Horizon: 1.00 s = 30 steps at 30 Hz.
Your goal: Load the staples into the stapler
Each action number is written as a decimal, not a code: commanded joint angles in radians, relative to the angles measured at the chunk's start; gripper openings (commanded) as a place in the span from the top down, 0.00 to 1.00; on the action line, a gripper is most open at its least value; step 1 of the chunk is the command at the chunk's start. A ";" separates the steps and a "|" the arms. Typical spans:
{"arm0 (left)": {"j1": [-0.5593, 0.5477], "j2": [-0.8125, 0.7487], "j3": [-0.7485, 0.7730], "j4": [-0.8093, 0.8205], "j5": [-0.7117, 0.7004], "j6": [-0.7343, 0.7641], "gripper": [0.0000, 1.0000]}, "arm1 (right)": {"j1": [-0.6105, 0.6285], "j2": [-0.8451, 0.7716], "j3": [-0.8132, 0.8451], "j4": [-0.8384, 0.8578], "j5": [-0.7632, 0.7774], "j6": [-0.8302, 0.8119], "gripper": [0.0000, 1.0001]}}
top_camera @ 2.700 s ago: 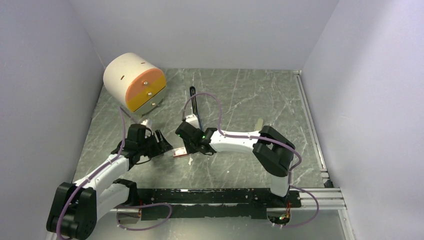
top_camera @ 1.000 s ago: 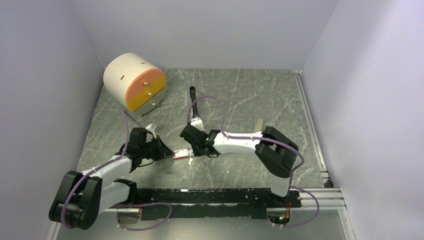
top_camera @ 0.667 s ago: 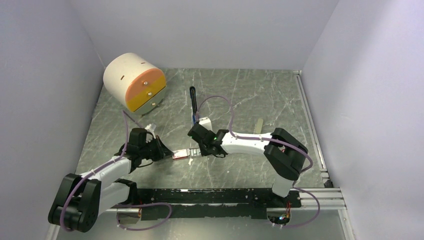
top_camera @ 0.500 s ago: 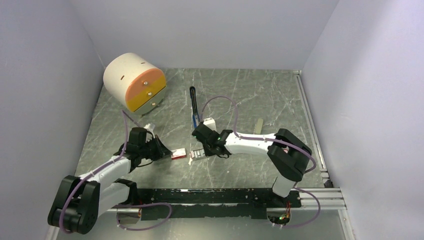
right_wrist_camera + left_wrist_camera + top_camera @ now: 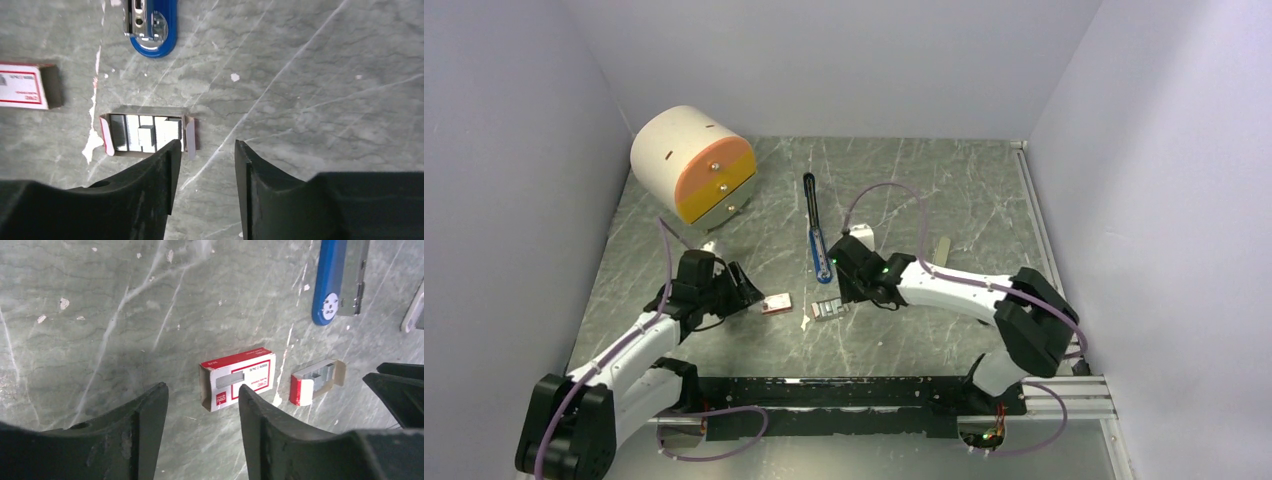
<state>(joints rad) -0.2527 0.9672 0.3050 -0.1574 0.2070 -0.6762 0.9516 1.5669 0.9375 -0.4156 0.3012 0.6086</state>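
Staples [image 5: 145, 132], silvery-grey strips, lie exposed in their tray [image 5: 106, 136]; loading into slim blue stapler [image 5: 152, 25] pending. Left hand [image 5: 200, 395] and right hand [image 5: 205, 147] apart, empty.

Dark grey-green counter [image 5: 944, 190], marbled with white veins and flecked with pale chips. Plain pale lilac walls box it in: back wall [image 5: 844, 60], left wall [image 5: 504, 200], right wall [image 5: 1164, 200]. A metal rail [image 5: 1045, 245] runs down the counter's right edge, and a black strip [image 5: 874, 392] lines the near edge. The light is soft and even.
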 commanded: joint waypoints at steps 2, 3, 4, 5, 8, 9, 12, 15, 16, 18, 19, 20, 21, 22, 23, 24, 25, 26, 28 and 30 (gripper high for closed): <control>-0.007 -0.062 0.070 -0.049 -0.007 0.014 0.35 | -0.078 -0.112 0.000 -0.040 0.069 -0.054 0.48; -0.007 -0.069 0.082 -0.053 0.004 0.019 0.33 | -0.099 -0.132 0.003 -0.055 0.130 -0.074 0.42; -0.007 -0.076 0.095 -0.057 0.014 0.024 0.30 | -0.116 -0.157 0.006 -0.074 0.207 -0.084 0.33; -0.008 -0.083 0.110 -0.062 0.020 0.029 0.28 | -0.126 -0.173 0.003 -0.087 0.300 -0.085 0.27; -0.008 -0.100 0.146 -0.067 0.051 0.057 0.25 | -0.179 -0.218 -0.027 -0.092 0.472 -0.089 0.17; -0.008 -0.104 0.155 -0.066 0.061 0.064 0.25 | -0.209 -0.228 -0.038 -0.097 0.499 -0.080 0.16; -0.009 -0.124 0.170 -0.059 0.097 0.078 0.28 | -0.284 -0.233 -0.062 -0.164 0.615 0.018 0.15; -0.013 -0.150 0.159 -0.036 0.131 0.071 0.28 | -0.333 -0.251 -0.116 -0.181 0.667 0.115 0.15; -0.014 -0.153 0.153 -0.027 0.142 0.068 0.28 | -0.353 -0.257 -0.137 -0.164 0.639 0.121 0.15; -0.018 -0.151 0.140 -0.005 0.165 0.055 0.28 | -0.399 -0.257 -0.169 -0.127 0.565 0.147 0.15; -0.021 -0.147 0.131 0.006 0.175 0.048 0.28 | -0.425 -0.250 -0.179 -0.112 0.525 0.149 0.16; -0.025 -0.141 0.124 0.017 0.182 0.042 0.28 | -0.446 -0.241 -0.187 -0.094 0.491 0.143 0.18; -0.030 -0.134 0.119 0.025 0.185 0.038 0.28 | -0.466 -0.230 -0.192 -0.080 0.461 0.139 0.20; -0.034 -0.129 0.116 0.031 0.186 0.033 0.28 | -0.480 -0.218 -0.194 -0.063 0.438 0.130 0.23; -0.040 -0.125 0.114 0.035 0.187 0.031 0.28 | -0.499 -0.208 -0.196 -0.043 0.415 0.112 0.25; -0.046 -0.119 0.115 0.038 0.187 0.031 0.28 | -0.510 -0.199 -0.197 -0.028 0.397 0.102 0.29; -0.053 -0.116 0.115 0.039 0.186 0.031 0.28 | -0.520 -0.196 -0.198 -0.013 0.383 0.092 0.31; -0.060 -0.113 0.117 0.041 0.183 0.033 0.28 | -0.530 -0.194 -0.198 0.003 0.362 0.074 0.32; -0.077 -0.109 0.122 0.039 0.176 0.035 0.27 | -0.542 -0.196 -0.200 0.035 0.323 0.046 0.35; -0.093 -0.103 0.127 0.036 0.169 0.038 0.27 | -0.552 -0.190 -0.196 0.055 0.287 0.023 0.35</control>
<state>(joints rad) -0.3164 0.8597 0.4271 -0.1589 0.3557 -0.6365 0.4198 1.3594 0.7460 -0.4232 0.6827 0.6750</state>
